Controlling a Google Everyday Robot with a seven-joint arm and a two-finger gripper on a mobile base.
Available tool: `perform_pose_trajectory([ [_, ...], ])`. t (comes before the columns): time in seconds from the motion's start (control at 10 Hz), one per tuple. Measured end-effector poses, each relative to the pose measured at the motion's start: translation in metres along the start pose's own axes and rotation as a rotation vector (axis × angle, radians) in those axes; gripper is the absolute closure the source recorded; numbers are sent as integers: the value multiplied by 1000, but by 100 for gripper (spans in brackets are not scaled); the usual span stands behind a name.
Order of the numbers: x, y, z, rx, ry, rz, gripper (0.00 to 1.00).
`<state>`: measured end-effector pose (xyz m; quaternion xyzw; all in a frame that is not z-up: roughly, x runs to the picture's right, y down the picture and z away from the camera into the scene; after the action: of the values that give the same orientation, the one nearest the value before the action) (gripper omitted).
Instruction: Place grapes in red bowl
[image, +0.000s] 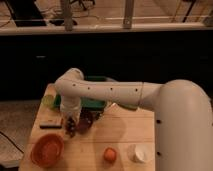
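The red bowl (47, 149) is orange-red with a ribbed inside and stands at the table's front left corner. My gripper (71, 125) hangs down from the white arm, just behind and to the right of that bowl and right beside a darker maroon bowl (86, 120). A small dark clump that looks like the grapes (72, 131) shows at the gripper's tip. I cannot tell whether it is held or lying on the table.
On the wooden table (125, 135) are a round orange fruit (110, 154) and a white cup (138, 152) at the front, a flat dark object (51, 124) at the left, a green item (95, 103) behind the arm, and a pale green thing (48, 100) at the back left.
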<state>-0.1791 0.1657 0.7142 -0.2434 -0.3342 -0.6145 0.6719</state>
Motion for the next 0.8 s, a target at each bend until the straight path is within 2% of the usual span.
perform_pose_trajectory([
  [0.4,-17,-29,-4,-22,3,-81,99],
  [0.8,-38,-72,1,-57,-8,-178,99],
])
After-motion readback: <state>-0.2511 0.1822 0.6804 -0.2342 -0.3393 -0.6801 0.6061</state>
